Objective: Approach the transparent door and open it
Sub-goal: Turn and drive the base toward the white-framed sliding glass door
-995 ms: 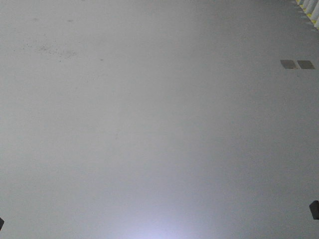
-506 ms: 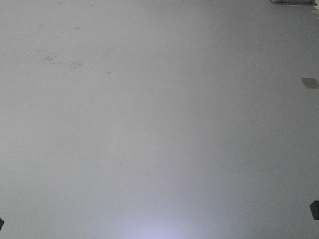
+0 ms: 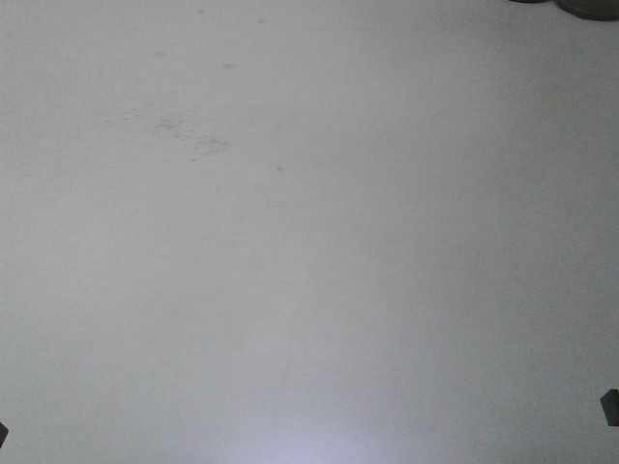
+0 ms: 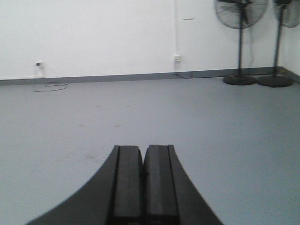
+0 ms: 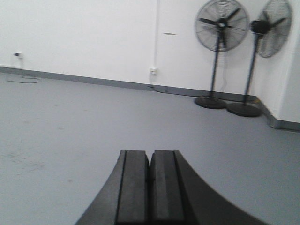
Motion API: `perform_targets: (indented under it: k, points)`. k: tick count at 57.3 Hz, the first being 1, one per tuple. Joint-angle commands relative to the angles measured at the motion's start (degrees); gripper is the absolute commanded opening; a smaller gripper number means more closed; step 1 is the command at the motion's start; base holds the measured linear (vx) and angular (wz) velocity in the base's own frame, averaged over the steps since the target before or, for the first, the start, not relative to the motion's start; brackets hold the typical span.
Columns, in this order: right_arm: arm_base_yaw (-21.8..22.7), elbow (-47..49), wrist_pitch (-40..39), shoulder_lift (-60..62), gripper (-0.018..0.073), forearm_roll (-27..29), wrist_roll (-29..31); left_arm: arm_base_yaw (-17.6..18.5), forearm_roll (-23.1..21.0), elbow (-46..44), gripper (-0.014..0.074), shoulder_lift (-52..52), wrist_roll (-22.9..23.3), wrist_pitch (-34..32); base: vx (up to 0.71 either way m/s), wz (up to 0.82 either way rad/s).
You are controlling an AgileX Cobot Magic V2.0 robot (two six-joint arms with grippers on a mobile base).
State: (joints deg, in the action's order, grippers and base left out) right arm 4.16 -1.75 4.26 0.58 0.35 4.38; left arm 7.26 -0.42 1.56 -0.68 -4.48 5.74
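My left gripper (image 4: pixel 142 157) shows flat matte-black pads pressed together, empty; my right gripper (image 5: pixel 150 158) likewise. Beyond lie smooth grey floor (image 4: pixel 211 122), white wall (image 5: pixel 84 33) and round-caged pedestal fans (image 5: pixel 221 26) upper right. Where the transparent door is, I cannot tell.

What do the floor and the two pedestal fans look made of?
Floor: likely painted or coated concrete, smooth matte grey, seamless, faint scuffs. Pedestal fans: probably metal, dark thin wire cages, slim poles, round flat bases; blur leaves it open.
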Motion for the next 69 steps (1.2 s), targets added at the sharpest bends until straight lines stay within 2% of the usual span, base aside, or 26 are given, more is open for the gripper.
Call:
perform_targets:
  k: [1,35,69]
  points:
    - [0.23,-0.77,-4.73,0.56,-0.0005,-0.35,0.54,0.00,-0.22,1.29,-0.0005,-0.64,0.38,-4.87,0.45,0.55]
    - [0.23,-0.77,-4.73,0.56,-0.0005,-0.35,0.54,0.00,-0.22,1.29,-0.0005,-0.64,0.38,-4.87,0.47,0.59]
    - [0.23,-0.77,-4.73,0.56,-0.0005,-0.35,0.54,0.00,-0.22,1.29,-0.0005,-0.64,0.38,-4.87,0.48,0.43]
